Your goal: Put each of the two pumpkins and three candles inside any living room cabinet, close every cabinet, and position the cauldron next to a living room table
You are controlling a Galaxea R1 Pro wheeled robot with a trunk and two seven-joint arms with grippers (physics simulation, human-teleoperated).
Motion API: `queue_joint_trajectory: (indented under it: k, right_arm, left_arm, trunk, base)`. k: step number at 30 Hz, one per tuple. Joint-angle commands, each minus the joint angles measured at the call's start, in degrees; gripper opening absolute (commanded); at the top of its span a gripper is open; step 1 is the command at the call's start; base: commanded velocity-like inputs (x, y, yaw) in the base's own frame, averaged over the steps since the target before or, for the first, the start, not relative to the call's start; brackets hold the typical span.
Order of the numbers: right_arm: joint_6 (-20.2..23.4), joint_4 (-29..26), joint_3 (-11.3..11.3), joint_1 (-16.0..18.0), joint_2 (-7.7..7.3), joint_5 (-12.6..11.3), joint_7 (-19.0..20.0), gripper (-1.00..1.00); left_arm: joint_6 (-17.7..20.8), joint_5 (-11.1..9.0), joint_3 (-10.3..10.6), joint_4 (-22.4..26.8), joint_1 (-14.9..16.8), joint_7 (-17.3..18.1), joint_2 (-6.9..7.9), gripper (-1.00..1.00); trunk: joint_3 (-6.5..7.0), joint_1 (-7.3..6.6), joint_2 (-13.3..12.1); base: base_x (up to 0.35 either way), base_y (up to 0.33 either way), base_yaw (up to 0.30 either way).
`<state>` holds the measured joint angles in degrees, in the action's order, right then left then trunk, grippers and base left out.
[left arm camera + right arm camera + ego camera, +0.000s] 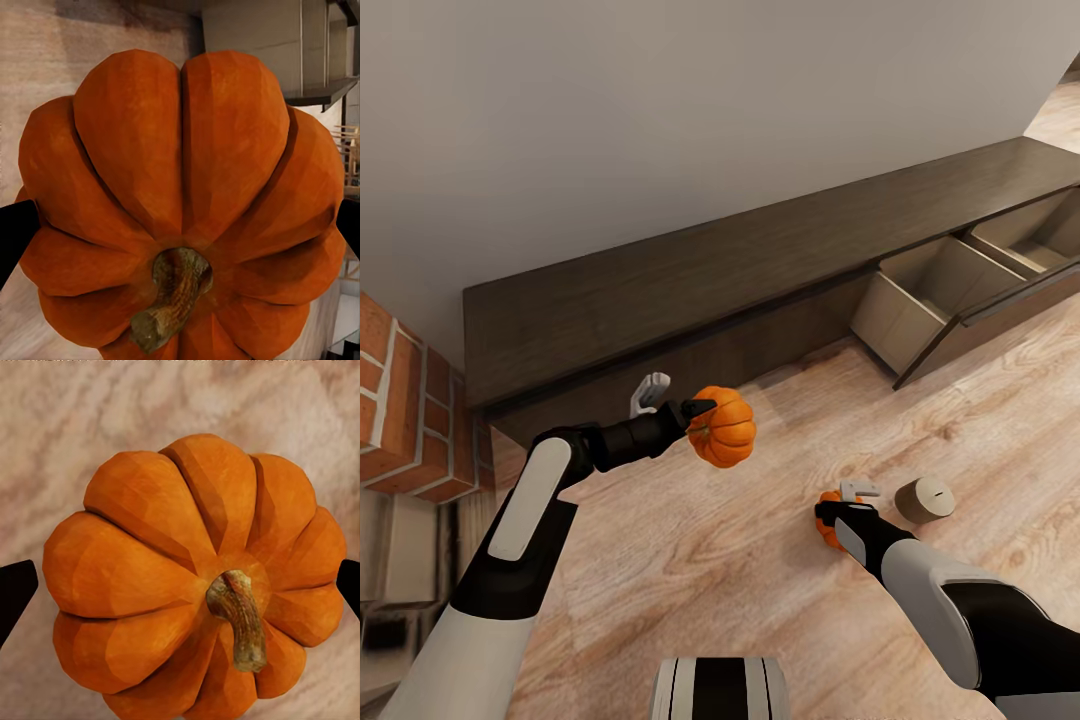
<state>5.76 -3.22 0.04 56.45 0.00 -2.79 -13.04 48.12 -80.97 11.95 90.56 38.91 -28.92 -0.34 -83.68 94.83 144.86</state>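
Observation:
My left gripper (705,418) is shut on a bright orange pumpkin (728,430) and holds it above the wood floor, in front of the long dark brown cabinet (690,285). From the left wrist, this pumpkin (180,165) sits stem-first between the black fingertips (15,232). A second pumpkin (827,506) rests on the floor under my right gripper (840,505), which is open. Its fingertips (15,592) stand on either side of that pumpkin (172,570), with a thin gap on one side. A beige candle (925,499) lies on the floor just right of it.
Two cabinet drawers (935,290) stand pulled open at the right, showing pale insides. A brick wall corner (405,410) rises at the left. Bare wood floor (690,560) stretches between my arms and the cabinet.

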Motion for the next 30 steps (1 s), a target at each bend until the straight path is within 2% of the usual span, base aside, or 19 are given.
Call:
queue_joint_trajectory:
  k: [1, 9, 14, 17, 30]
  right_arm:
    - [0.3, -0.1, 0.0, 0.0, 0.00, -0.3, -0.1, 1.00]
    - [0.3, -0.1, 0.0, 0.0, 0.02, -0.3, -0.1, 1.00]
    - [0.3, -0.1, 0.0, 0.0, 0.08, -0.2, -0.1, 1.00]
    - [0.3, 0.0, 0.0, 0.0, 0.13, -0.1, -0.1, 1.00]
    - [0.2, 0.5, 0.0, 0.0, 0.27, 0.0, 0.1, 1.00]
  left_arm:
    - [0.0, -0.7, -0.1, 0.1, 0.0, -0.6, -0.02, -1.00]
    - [0.0, -0.9, -0.3, 0.1, 0.0, -0.6, 0.19, -1.00]
    - [0.0, -4.0, -0.4, 0.1, 0.0, -0.6, 1.32, -1.00]
    - [0.0, -4.8, -0.4, 0.1, 0.0, -0.6, 1.88, -1.00]
    - [0.0, -5.1, -0.4, 0.1, 0.0, -0.6, 2.10, -1.00]
  trunk:
    - [-0.04, -0.01, 0.0]
    - [-0.92, 0.09, 0.1]
    - [-0.92, 0.09, 0.1]
    - [-0.92, 0.09, 0.1]
    - [-1.14, 0.12, 0.1]
  base:
    - [0.000, 0.000, 0.000]
    - [0.000, 0.000, 0.000]
    - [0.000, 0.000, 0.000]
    - [0.000, 0.000, 0.000]
    - [0.000, 0.000, 0.000]
